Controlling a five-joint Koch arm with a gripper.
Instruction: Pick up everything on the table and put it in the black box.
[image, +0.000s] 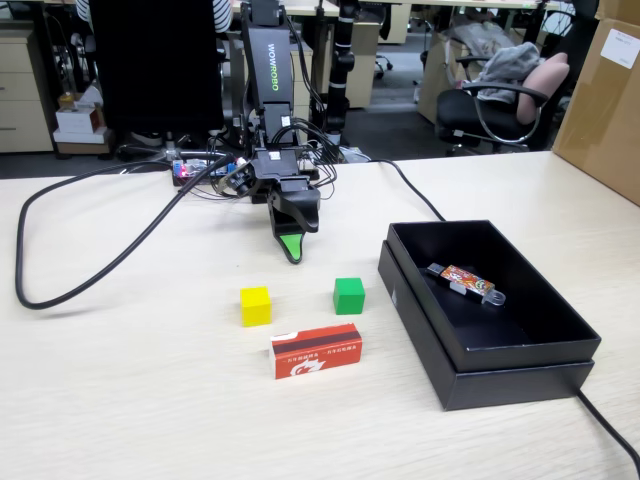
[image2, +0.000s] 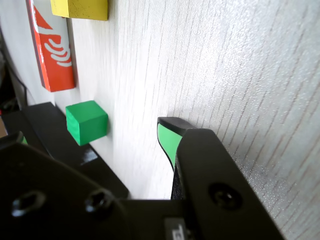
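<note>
Left of the black box (image: 470, 360), toward the far side of the table (image: 130, 400) in the fixed view, my gripper (image: 291, 250) hung pointing down, its green-lined tip just above the wood. Both fingertips showed in the wrist view, spread well apart, though in the fixed view the two fingers sat one behind the other. Nothing was between them that I could see.

Three things waited on the tabletop, all outside the box. The green cube (image: 349, 296) sat just beside the box's left wall, as the fixed view shows it, and was the piece nearest my tip. The yellow cube (image: 255, 306) lay farther from the box on the same side, apart from the green one. The red carton (image: 317, 351) lay flat nearer the camera than both cubes, its long side roughly facing the camera, also left of the box. Inside the box, an orange-patterned stick (image: 466, 281) with a clear end rested on the floor near the far wall.

My judgement was that the green cube made the sensible first pick. To do it well, I needed the fingers spread wider than the cube, brought down squarely over its flat sides and not its corners, and kept clear of the box wall, which stood close enough to catch a finger. A thick black cable (image: 90, 250) curved across the table well away from the box and posed no obstacle.
</note>
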